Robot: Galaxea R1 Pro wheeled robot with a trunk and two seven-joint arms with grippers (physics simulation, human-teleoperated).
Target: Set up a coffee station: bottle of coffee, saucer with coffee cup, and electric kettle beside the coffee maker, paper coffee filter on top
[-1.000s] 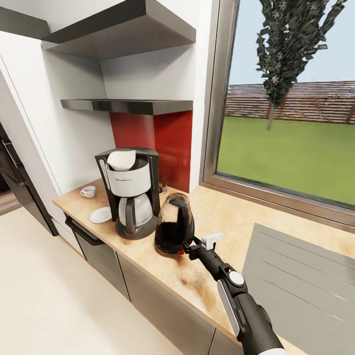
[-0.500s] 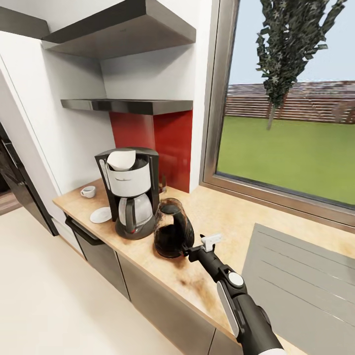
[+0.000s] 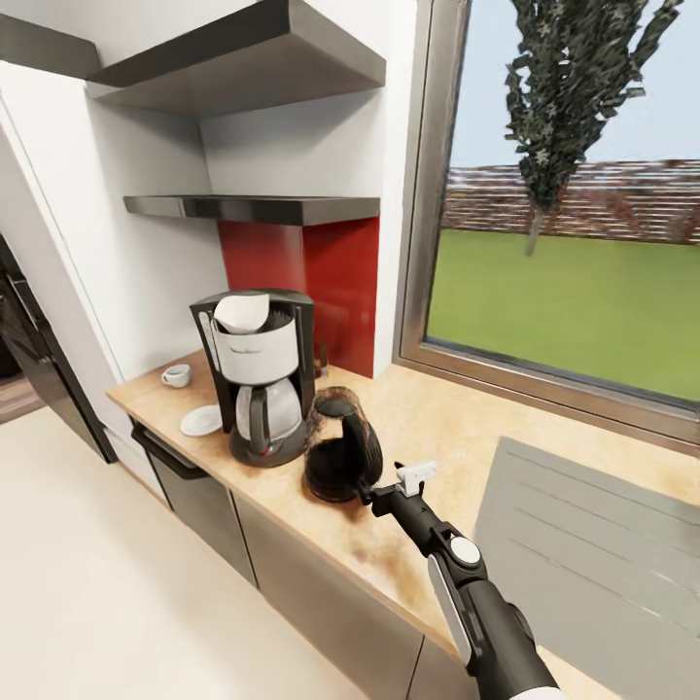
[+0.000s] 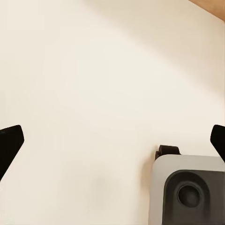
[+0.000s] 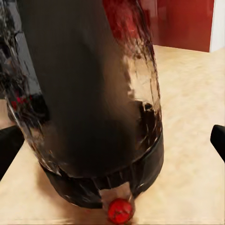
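The electric kettle [image 3: 340, 449] stands on the kitchen countertop [image 3: 442, 423], just right of the coffee maker [image 3: 259, 384]. A white paper coffee filter [image 3: 241, 313] sits in the maker's top. My right gripper [image 3: 375, 496] is at the kettle's handle side. In the right wrist view, its fingers [image 5: 10, 146] are spread wide with the electric kettle [image 5: 93, 108] close between them. The coffee cup [image 3: 176, 375] sits apart from the saucer [image 3: 201, 420], both left of the maker. A small dark shape [image 3: 321, 367] behind the maker may be the bottle of coffee. The kitchen shelf [image 3: 253, 207] looks bare. My left gripper [image 4: 112, 143] hangs open over pale floor.
A grey ribbed sink drainer [image 3: 583, 544] lies on the counter at the right. A red backsplash [image 3: 311, 292] and a large window [image 3: 574, 243] stand behind. A tall white panel bounds the counter's left end. Part of my base [image 4: 187, 190] is in the left wrist view.
The kettle was tipped up a second ago and has settled lower and more upright on the counter beside the coffee maker. The head view shifted very slightly.
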